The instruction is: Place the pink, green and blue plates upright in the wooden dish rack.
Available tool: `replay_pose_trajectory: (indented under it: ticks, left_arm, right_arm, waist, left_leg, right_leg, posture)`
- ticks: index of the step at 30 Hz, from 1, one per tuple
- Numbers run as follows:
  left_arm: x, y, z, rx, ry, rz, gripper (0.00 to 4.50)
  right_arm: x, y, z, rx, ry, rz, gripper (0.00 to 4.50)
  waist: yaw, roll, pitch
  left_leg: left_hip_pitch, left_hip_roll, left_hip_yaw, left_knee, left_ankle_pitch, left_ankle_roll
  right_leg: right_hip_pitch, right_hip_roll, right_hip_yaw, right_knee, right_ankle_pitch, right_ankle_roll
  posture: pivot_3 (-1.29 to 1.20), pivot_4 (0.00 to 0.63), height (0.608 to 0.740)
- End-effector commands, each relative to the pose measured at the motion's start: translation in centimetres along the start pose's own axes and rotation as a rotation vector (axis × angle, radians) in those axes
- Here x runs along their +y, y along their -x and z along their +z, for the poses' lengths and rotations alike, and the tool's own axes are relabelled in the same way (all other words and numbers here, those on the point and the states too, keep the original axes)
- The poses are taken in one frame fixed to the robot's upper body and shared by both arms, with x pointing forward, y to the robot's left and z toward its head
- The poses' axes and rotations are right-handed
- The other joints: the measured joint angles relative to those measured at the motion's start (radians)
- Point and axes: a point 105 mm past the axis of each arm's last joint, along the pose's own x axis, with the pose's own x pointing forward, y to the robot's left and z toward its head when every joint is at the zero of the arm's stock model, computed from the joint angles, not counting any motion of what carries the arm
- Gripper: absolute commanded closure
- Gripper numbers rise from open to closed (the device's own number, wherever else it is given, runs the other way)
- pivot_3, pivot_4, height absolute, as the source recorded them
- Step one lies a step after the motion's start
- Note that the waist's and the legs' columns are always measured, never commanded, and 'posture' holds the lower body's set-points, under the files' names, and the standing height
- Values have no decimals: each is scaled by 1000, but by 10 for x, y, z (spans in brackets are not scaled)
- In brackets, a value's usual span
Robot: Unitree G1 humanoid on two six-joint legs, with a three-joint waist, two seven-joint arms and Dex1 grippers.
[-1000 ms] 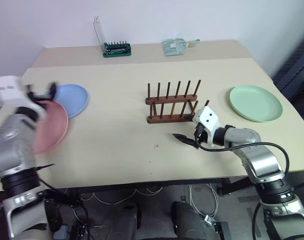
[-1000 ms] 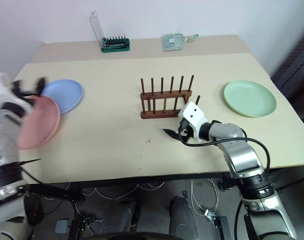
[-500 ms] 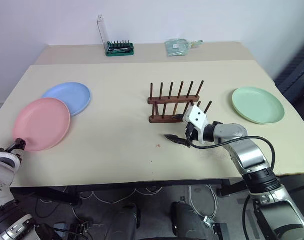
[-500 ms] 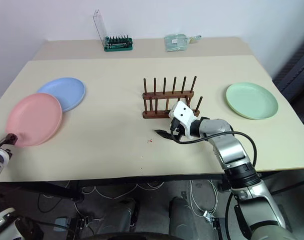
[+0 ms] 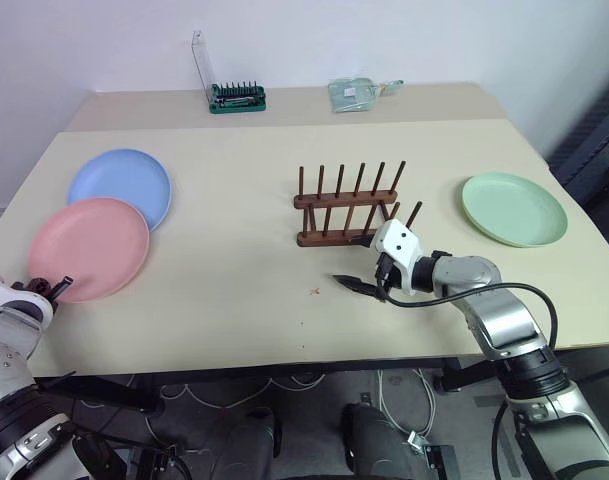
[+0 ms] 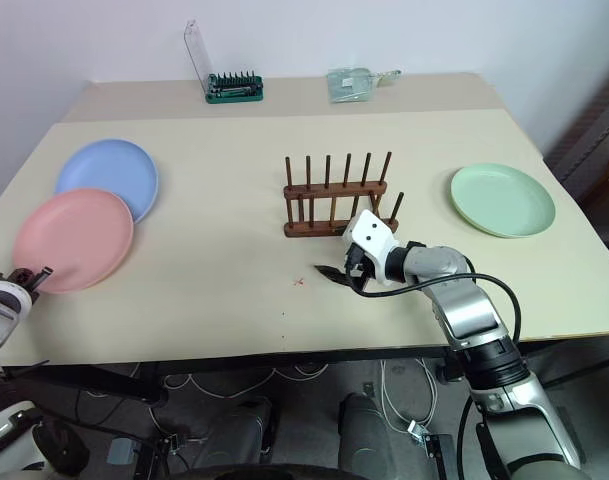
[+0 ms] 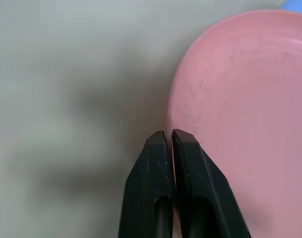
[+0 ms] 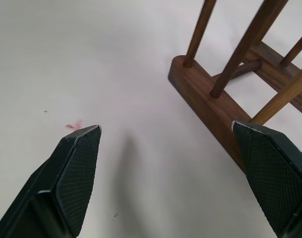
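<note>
- Left gripper (image 7: 171, 134) jaws clenched, the 2 black fingertips pressed together at the near rim of the pink plate (image 5: 88, 248); whether the rim is pinched between them, cannot tell.
- Right gripper (image 8: 165, 134) jaws spread wide, nothing between them, hovering low over the table (image 5: 234, 300) just in front of the wooden dish rack (image 5: 348, 205), beside its near corner.
- Pink plate lies flat near the table's front-left edge, left gripper (image 5: 54, 287) at its near-left rim.
- Blue plate (image 5: 119, 185) lies flat just behind the pink one; pink rim overlaps the blue plate's near edge.
- Green plate (image 5: 513, 208) lies flat on the table's right side, well apart from the rack and from the other 2 plates.
- Dish rack stands mid-table, dark brown, 2 rows of upright pegs, no plate in it.
- Small red mark (image 8: 74, 124) on the tabletop near the right gripper's fingers.
- Green bit set with clear upright lid (image 5: 229, 90) at the table's far edge, left of centre.
- Clear packet (image 5: 356, 92) lies at the far edge, to the right of the bit set.
</note>
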Motion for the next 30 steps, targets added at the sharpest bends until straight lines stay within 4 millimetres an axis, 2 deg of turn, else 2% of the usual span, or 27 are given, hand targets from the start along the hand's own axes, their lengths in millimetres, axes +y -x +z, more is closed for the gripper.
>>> replay_pose_trajectory:
  ticks: [1,4,6,8,10,12,13,15,18,24,29,30]
  left_arm:
    - [-13,4,17,-78,-55,-58,4485]
    - [-44,19,50,-246,-17,-211,4485]
    - [-56,26,60,-299,-17,-266,4485]
    - [-95,37,75,-365,-128,-361,4498]
    - [-142,47,85,-431,-264,-444,4498]
    - [-175,54,88,-467,-316,-501,4498]
    - [-205,63,86,-479,-332,-565,4498]
    - [-245,78,83,-491,-349,-655,4498]
    - [-291,99,68,-452,-339,-751,4498]
    - [-337,127,48,-378,-333,-873,4498]
    - [-352,147,36,-347,-336,-962,4498]
    - [-353,149,34,-341,-336,-971,4500]
  right_arm:
    - [-3,16,17,-47,38,13,155]
    - [-5,28,25,-45,43,46,155]
    - [-5,32,32,-59,41,57,155]
    - [-11,27,57,-107,146,30,78]
    - [-17,14,84,-138,329,-38,78]
    - [-18,6,99,-161,445,-63,78]
    - [-18,-1,110,-178,517,-84,78]
    - [-20,-10,123,-195,622,-119,78]
    - [-29,-20,134,-185,811,-201,78]
    - [-38,-29,152,-207,986,-298,78]
    - [-39,-37,148,-157,1064,-317,78]
    - [-41,-38,147,-148,1073,-322,318]
  waist:
    - [2,0,0]
    - [2,-1,1]
    - [2,-2,1]
    - [0,-2,1]
    - [1,-2,2]
    - [2,-2,1]
    - [3,-3,1]
    - [5,-3,1]
    - [1,-3,1]
    - [-12,-3,2]
    - [-5,-3,2]
    - [-4,-3,2]
  left_leg:
    - [0,0,0,0,0,0]
    - [-1,0,0,0,0,0]
    - [-1,0,0,1,0,0]
    - [-1,1,0,0,0,0]
    - [-3,1,0,1,0,-1]
    - [-6,1,0,2,1,-2]
    - [-7,1,0,2,2,-2]
    - [-9,1,0,2,2,-3]
    - [-11,-1,0,2,4,-8]
    - [-12,0,2,-1,5,-8]
    - [-12,3,2,-1,6,-9]
    - [-12,3,2,0,6,-9]
  right_leg:
    - [0,0,0,0,0,0]
    - [0,0,0,0,0,0]
    - [0,0,0,-1,0,0]
    - [0,0,-1,-1,0,0]
    - [-1,1,0,-1,0,0]
    - [-4,1,0,-1,1,-1]
    - [-5,1,0,-1,1,-1]
    - [-7,1,-1,-1,1,-1]
    - [-9,0,0,-2,1,-1]
    - [-14,1,2,0,1,-1]
    - [-14,3,2,0,1,-1]
    - [-14,3,2,0,1,-1]
  posture:
    - [0,150,740]
    - [0,150,740]
    - [0,150,740]
    - [0,150,740]
    - [0,150,740]
    - [0,150,740]
    - [0,150,740]
    - [0,150,740]
    - [0,150,740]
    - [0,150,740]
    - [0,150,740]
    - [0,150,740]
